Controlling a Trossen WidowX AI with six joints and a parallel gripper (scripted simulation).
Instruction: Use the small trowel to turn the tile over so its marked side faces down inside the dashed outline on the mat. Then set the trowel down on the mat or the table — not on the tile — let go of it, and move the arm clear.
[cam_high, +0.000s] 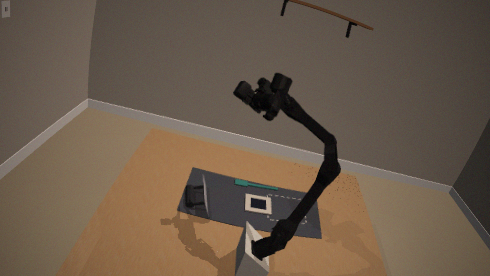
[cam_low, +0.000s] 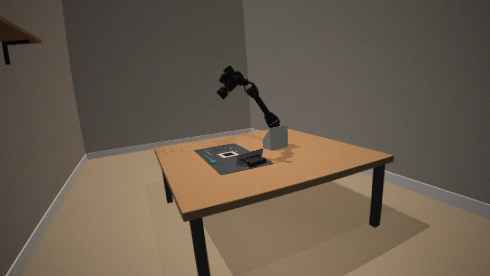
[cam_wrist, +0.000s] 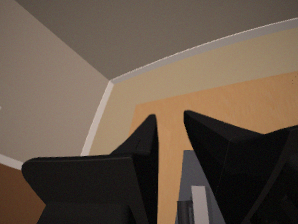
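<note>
My gripper (cam_wrist: 169, 118) is high above the table and away from the tile. Its two black fingertips stand apart with nothing between them. The tile (cam_high: 258, 204) (cam_low: 228, 154) lies flat on the dark mat (cam_high: 227, 202) (cam_low: 225, 167), with a pale border and a dark square on its upper face. It lies at the left edge of the dashed outline (cam_high: 269, 195) in the top view, mostly outside it. The teal trowel (cam_high: 241, 182) (cam_low: 213, 161) lies on the mat near its far edge in the top view, beside the tile and apart from it.
A black object with an upright panel (cam_high: 196, 196) (cam_low: 255, 161) stands at the mat's left end in the top view. The grey arm base (cam_high: 244, 257) (cam_low: 277, 138) stands on the table at the mat's near edge. A shelf (cam_high: 325, 12) (cam_low: 17, 32) hangs on the wall.
</note>
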